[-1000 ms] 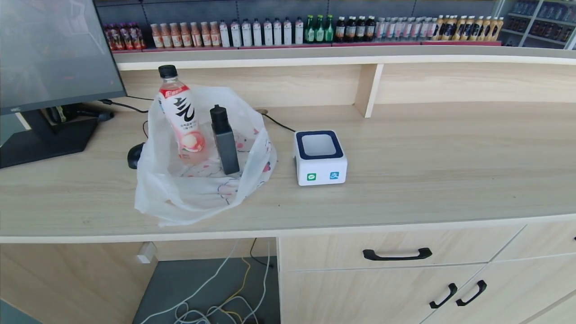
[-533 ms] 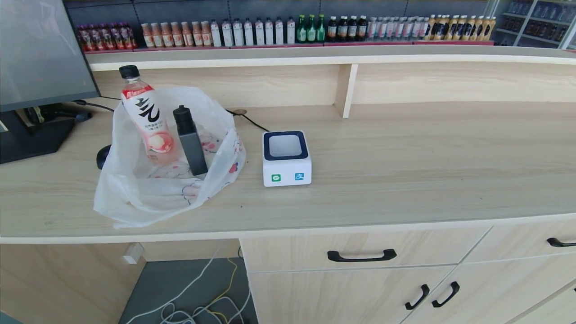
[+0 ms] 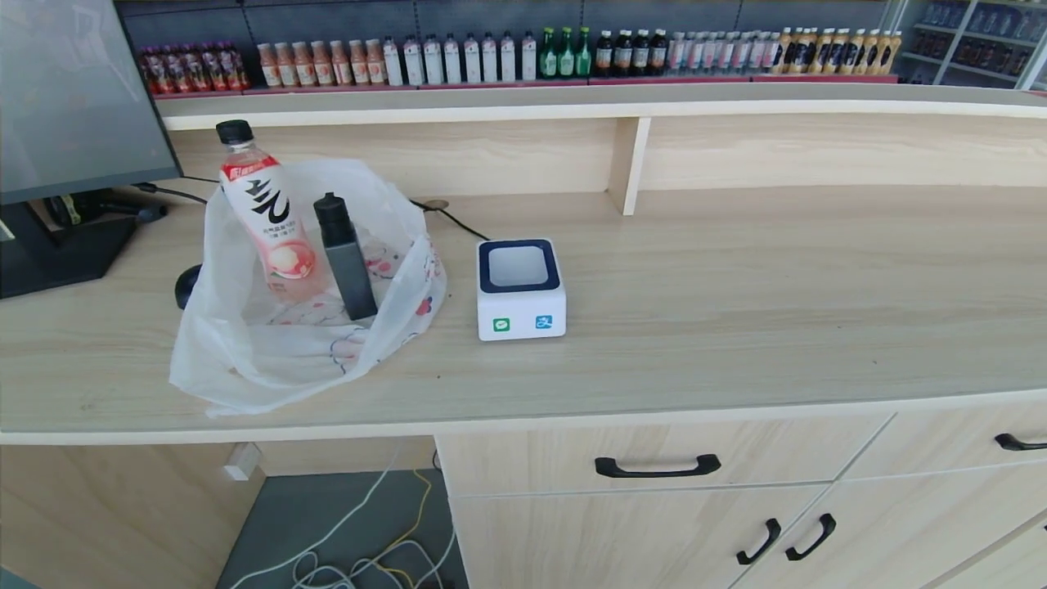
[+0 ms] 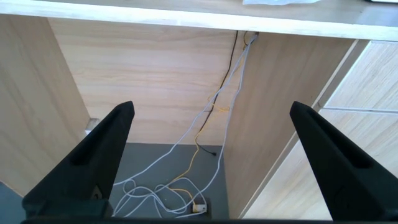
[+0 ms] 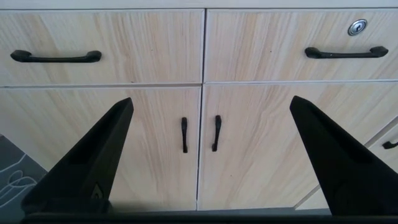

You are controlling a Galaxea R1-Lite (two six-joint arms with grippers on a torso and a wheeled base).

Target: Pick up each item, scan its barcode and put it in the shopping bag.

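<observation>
The bag (image 3: 245, 360) at the table's (image 3: 736, 311) left end holds an upright bottle (image 3: 274, 229) and flask (image 3: 348, 262), with the scanner (image 3: 521, 290) just beside. Below the front edge, the left tool (image 4: 211, 106) and right tool (image 5: 211, 99) gape wide, holding nothing.

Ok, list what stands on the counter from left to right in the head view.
monitor → pink drink bottle → dark grey bottle → white scanner box. Both bottles stand inside the shopping bag.

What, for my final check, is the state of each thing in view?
Shopping bag: open, on the counter.
Pink drink bottle: capped, upright in the bag.
Dark bottle: capped, upright in the bag.
Scanner: beside the bag, nothing on it.
Left gripper: open, empty.
Right gripper: open, empty.
Drawers: shut.
</observation>
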